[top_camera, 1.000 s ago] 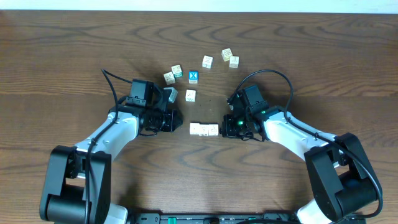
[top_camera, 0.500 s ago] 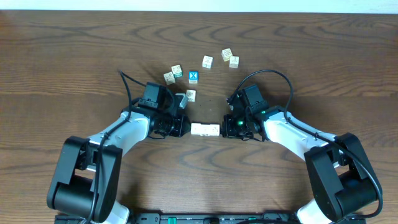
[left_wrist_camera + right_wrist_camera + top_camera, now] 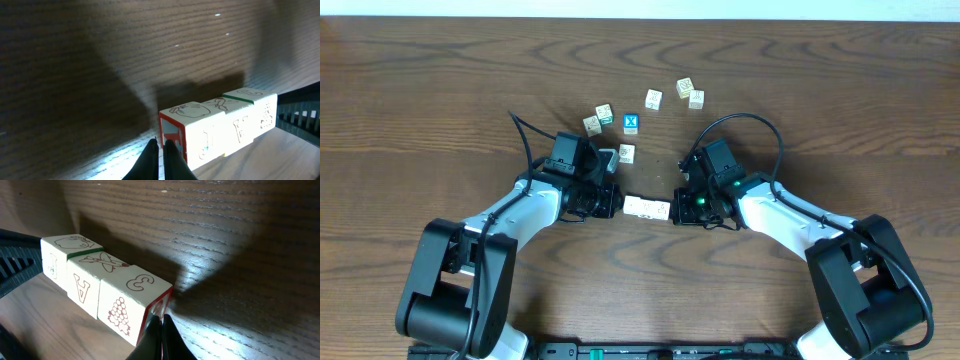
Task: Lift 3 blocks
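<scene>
Three cream blocks (image 3: 648, 208) form one tight row at the table's middle. My left gripper (image 3: 618, 205) is shut, its tips pressed against the row's left end. My right gripper (image 3: 677, 208) is shut too, pushing on the right end. In the left wrist view the left gripper (image 3: 161, 144) touches the red-edged end block (image 3: 192, 122). In the right wrist view the right gripper (image 3: 161, 317) meets the block with a 3 and grapes (image 3: 131, 297), then the A block (image 3: 90, 277) and the far block (image 3: 65, 250). I cannot tell whether the row is off the table.
Several loose cubes lie behind the arms: a blue X cube (image 3: 631, 123), one cream cube (image 3: 627, 153) close to the left arm, a pair (image 3: 598, 119) at back left, and others (image 3: 686, 92) at back right.
My left arm has swung right until its shut tips reached the row's left end. The right arm edged left, and the row shifted slightly left with it.
</scene>
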